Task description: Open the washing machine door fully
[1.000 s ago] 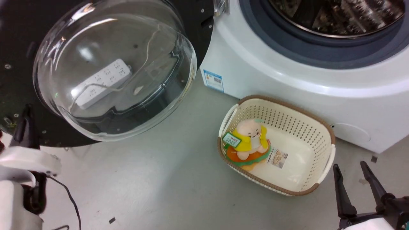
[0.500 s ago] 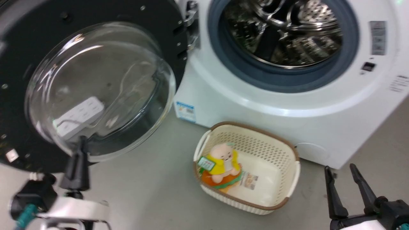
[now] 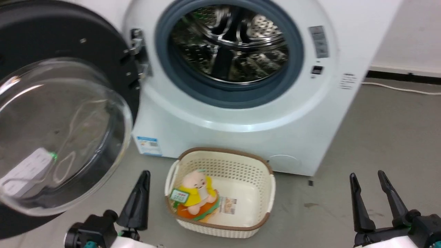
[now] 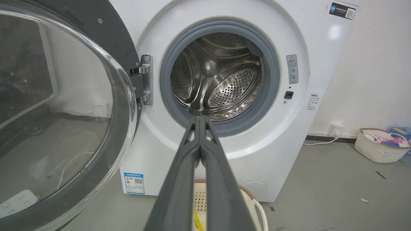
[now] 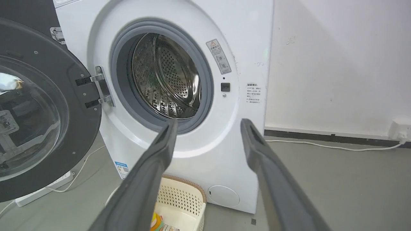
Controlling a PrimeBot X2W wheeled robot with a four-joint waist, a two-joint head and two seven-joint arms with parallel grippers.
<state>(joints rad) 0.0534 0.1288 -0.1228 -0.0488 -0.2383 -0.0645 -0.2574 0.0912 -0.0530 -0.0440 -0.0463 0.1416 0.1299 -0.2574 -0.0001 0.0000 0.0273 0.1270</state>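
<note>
The door stands wide, my left gripper, fingers pressed together, beside it (right gripper spread, empty). Any last nudge, I judge, should spare the glass.

Got a cream perforated basket with a brown rim down on the grey floor. Plush toy in yellow slumped at its left end, green tag on it, paper label flat beside it. White power strip further left. Second pale basket of colourful stuff by the white wall, plus a white cable running to a wall plug.
</note>
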